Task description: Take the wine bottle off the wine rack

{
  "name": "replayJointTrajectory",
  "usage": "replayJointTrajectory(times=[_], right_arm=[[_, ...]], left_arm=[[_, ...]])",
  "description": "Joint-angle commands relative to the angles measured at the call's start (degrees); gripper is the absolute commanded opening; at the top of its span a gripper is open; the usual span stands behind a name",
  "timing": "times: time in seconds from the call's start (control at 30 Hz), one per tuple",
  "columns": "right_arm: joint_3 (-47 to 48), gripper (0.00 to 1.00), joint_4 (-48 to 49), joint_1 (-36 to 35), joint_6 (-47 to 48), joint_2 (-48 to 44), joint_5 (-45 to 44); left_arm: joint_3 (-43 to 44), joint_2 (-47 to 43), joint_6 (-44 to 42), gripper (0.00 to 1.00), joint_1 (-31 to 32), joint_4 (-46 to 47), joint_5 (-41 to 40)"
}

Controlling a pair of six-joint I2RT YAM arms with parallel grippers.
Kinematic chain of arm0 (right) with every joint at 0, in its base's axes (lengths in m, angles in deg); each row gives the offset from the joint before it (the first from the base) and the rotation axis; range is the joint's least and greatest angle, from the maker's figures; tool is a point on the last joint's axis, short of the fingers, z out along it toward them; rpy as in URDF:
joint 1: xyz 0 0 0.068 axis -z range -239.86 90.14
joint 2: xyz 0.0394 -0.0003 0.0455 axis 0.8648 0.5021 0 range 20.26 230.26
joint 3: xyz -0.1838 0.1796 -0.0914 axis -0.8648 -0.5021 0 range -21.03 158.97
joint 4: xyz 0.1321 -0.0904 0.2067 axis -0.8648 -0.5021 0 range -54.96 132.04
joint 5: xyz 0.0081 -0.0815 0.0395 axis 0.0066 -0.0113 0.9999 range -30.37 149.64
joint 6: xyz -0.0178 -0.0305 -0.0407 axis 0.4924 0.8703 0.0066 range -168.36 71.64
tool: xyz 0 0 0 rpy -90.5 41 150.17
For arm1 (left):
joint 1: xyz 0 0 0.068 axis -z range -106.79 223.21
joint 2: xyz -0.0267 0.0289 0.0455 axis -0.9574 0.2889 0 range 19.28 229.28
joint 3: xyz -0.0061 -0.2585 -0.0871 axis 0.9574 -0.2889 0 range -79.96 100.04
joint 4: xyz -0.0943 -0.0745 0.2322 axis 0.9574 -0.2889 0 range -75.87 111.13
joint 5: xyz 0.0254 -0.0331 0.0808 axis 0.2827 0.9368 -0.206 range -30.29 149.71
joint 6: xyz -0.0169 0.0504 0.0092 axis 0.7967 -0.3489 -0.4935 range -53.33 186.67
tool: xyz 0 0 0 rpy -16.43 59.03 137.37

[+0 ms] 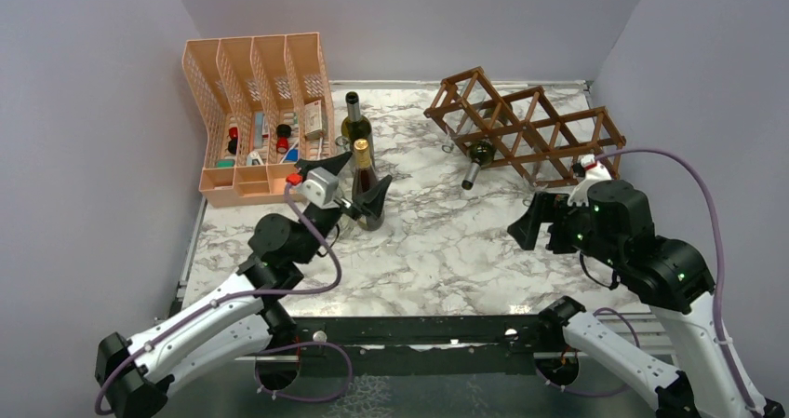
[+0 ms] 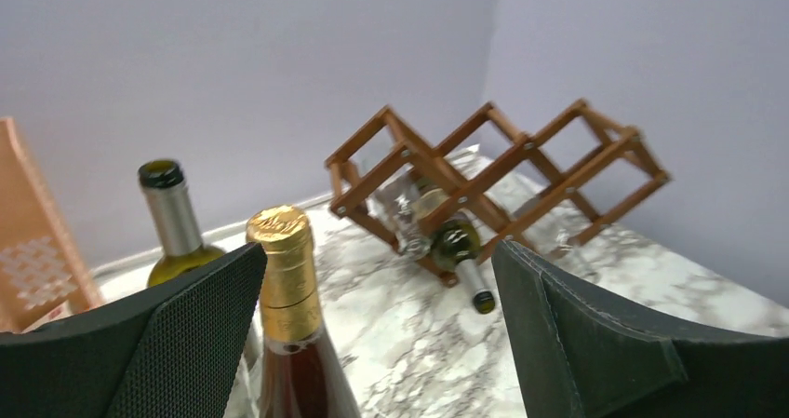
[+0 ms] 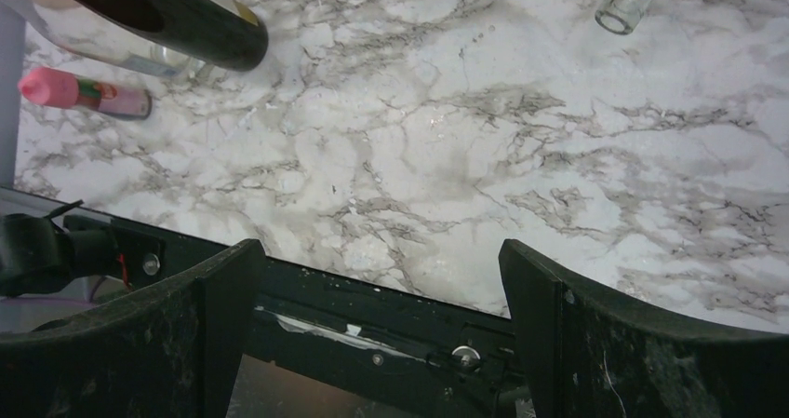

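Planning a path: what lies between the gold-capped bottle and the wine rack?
Bare marble tabletop only, from gold-capped bottle to wine rack, in the top view.

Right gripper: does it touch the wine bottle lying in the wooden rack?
Apart. In the top view, bare marble shows between the right gripper and the wine bottle.

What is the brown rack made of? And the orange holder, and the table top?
The wine rack looks like wood: dark brown matte bars with small metal screws at the joints. The orange holder looks like plastic, moulded into fine mesh. The table top shows a white, grey-veined marble pattern, slightly shiny; real stone or a printed sheet, I cannot tell.
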Motion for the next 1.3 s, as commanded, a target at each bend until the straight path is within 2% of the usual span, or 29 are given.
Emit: replayJointTrajectory(times=[0.0, 0.2, 0.43, 0.6, 0.7, 0.83, 0.93, 1.07, 1.27], right_arm=[[-4.8, 1.0, 2.4, -0.2, -1.5, -1.5, 0.4], [-11.2, 1.0, 9.8, -0.1, -2.9, -0.5, -0.6], [-13.8, 1.0, 23.8, -0.2, -2.7, 9.1, -4.7], [-12.4, 0.99, 38.7, -0.1, -2.9, 19.5, -2.3], [-8.0, 1.0, 42.8, -0.2, -3.4, 29.0, -3.0], [-2.7, 1.0, 46.5, -0.2, -7.3, 39.8, -9.0], [1.3, 1.0, 48.6, -0.2, -9.6, 46.6, -11.1], [4.5, 1.0, 49.4, -0.1, -13.6, 51.7, -17.8], [3.1, 0.97, 56.4, 0.4, -15.4, 56.3, -18.8]], left_arm=[[1.9, -6.4, 1.6, 0.99, -0.2, -8.5, 14.3], [2.9, -7.4, -2.6, 0.99, -0.2, -10.0, 29.2], [11.3, 6.3, -9.5, 0.93, -0.1, -6.5, 33.9], [10.7, 9.0, -11.5, 0.9, -0.1, -1.2, 32.0], [6.4, 6.0, -13.2, 0.9, -0.2, 1.1, 30.3], [0.4, 1.4, -16.3, 0.9, -0.1, 4.9, 26.9], [-1.2, 0.0, -18.6, 0.9, 0.1, 5.3, 23.3], [-2.4, -1.1, -20.5, 0.9, 0.2, 5.2, 22.0], [-2.6, -1.1, -21.0, 0.9, 0.1, 5.3, 20.8]])
